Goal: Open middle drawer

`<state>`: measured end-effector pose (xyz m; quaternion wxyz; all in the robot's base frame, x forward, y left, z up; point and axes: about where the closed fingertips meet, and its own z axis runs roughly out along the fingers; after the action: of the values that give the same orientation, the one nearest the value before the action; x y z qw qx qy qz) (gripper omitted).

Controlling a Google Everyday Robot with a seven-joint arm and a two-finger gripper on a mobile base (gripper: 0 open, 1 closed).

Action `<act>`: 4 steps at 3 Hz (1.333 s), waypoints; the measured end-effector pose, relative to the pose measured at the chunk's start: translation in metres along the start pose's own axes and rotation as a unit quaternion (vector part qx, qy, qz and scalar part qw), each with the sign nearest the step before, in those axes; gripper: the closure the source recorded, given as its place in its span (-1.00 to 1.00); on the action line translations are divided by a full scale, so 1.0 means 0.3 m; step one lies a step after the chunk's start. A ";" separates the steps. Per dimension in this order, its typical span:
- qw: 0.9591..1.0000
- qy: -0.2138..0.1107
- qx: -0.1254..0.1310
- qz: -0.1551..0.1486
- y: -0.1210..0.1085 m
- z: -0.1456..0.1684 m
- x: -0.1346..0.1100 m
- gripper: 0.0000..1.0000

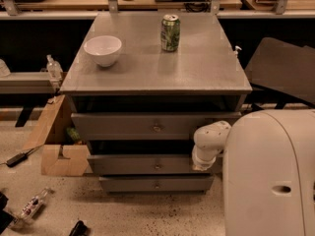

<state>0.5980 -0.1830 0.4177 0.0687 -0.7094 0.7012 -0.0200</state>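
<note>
My gripper (202, 163) hangs by the middle drawer (142, 164)'s right end; its state I cannot tell. Pull step, I judge: next, ease the drawer out from there.

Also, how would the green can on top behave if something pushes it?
The can stands upright, tall and narrow, so a high push would probably tip it. Being round, it might then roll on the flat metal top. Full or empty I cannot tell. The claw is in view at the white arm's tip, by the middle drawer.
</note>
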 end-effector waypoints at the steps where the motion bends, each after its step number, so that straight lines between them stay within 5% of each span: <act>1: 1.000 0.000 0.000 0.000 0.000 0.000 0.000 1.00; 4: 1.000 0.000 0.000 0.000 -0.001 -0.009 -0.001 1.00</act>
<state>0.5979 -0.1831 0.4205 0.0687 -0.7093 0.7012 -0.0200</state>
